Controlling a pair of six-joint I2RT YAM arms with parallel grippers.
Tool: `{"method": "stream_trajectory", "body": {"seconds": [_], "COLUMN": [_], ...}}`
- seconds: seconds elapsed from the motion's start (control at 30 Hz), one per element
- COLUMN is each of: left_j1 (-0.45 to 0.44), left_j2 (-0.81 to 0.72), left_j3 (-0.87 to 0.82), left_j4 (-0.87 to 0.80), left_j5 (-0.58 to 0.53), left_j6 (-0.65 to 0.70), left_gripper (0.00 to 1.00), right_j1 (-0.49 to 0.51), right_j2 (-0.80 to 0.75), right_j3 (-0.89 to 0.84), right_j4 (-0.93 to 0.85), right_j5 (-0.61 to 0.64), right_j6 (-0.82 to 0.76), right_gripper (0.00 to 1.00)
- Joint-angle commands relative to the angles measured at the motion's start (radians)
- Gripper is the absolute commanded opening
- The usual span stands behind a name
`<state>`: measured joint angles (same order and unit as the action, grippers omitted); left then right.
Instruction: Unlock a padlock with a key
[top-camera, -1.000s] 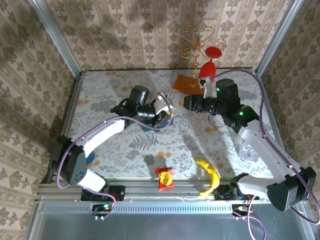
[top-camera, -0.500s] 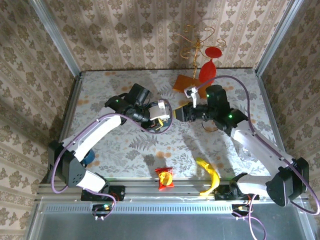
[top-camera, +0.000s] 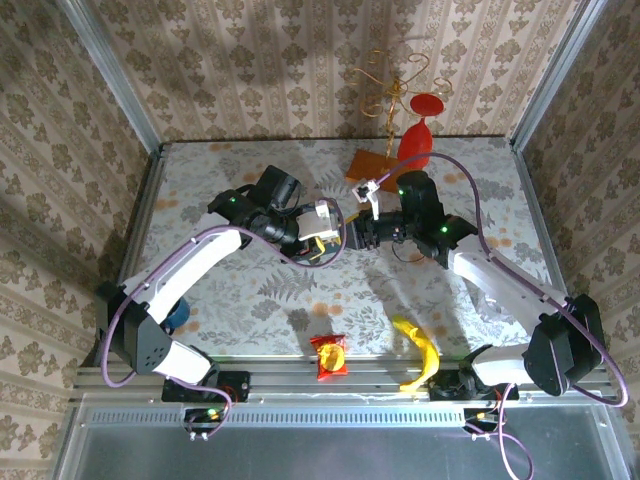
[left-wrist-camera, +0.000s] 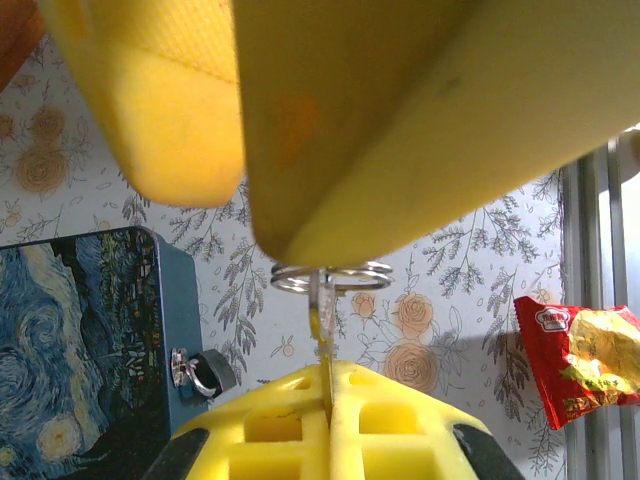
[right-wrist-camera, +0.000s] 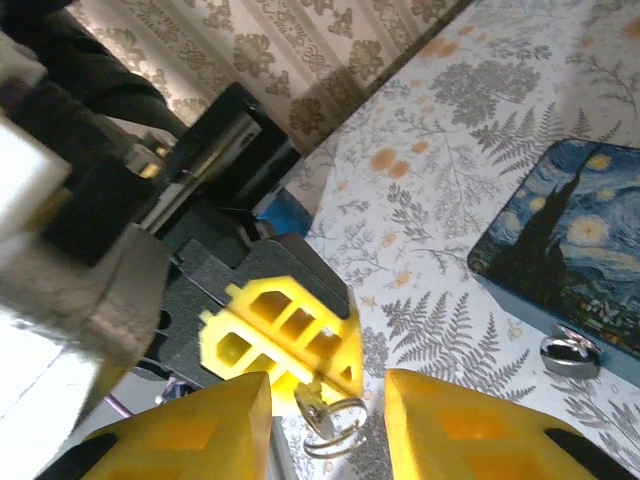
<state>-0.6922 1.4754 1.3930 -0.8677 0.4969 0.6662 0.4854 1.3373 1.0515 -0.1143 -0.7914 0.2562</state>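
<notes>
Left gripper (left-wrist-camera: 326, 385) fingers together, clamped on key (left-wrist-camera: 322, 322); ring (left-wrist-camera: 330, 275) sticks out. Right gripper (right-wrist-camera: 325, 400) fingers apart, either side of ring. Padlock (left-wrist-camera: 200, 372) at tin (left-wrist-camera: 80, 340) edge, 8 o'clock from key. Risk: right pinches ring only, key swings or drops.

White arm links (top-camera: 190, 268), black joints (top-camera: 418, 198), purple cables (top-camera: 478, 168), yellow claw fingers (left-wrist-camera: 420, 90)

Half-hidden, blurred, cropped

Between the pinched pads of the left gripper (left-wrist-camera: 327, 375) the key (left-wrist-camera: 322, 322) is mostly buried; the right gripper (left-wrist-camera: 245, 215) looms blurred; the blue tin (left-wrist-camera: 70, 340) runs off the edge.
</notes>
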Motion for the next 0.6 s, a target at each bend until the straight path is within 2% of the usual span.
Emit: {"method": "stream_trajectory", "body": {"seconds": [0.0,0.37,0.57], "left_j1": [0.01,0.015,0.02], "left_j2": [-0.022,-0.033,-0.035], "left_j3": [0.0,-0.002,-0.008], "left_j4": [-0.013,0.006,0.009], "left_j5": [0.036,0.066,0.066], "left_j6": [0.023,0.022,0.02], "left_gripper": [0.0,0.0,0.0], "right_j1": [0.006,0.007,0.007], "right_j2": [0.0,0.038,0.042], "right_j3": [-0.016,-0.009,-0.01], "right_j4": [0.029,0.021,0.017], "right_j5": [-0.061,-0.078,-0.061], "right_j6": [-0.022,-0.022,-0.025], "right_gripper": [0.35,0.34,0.27]}}
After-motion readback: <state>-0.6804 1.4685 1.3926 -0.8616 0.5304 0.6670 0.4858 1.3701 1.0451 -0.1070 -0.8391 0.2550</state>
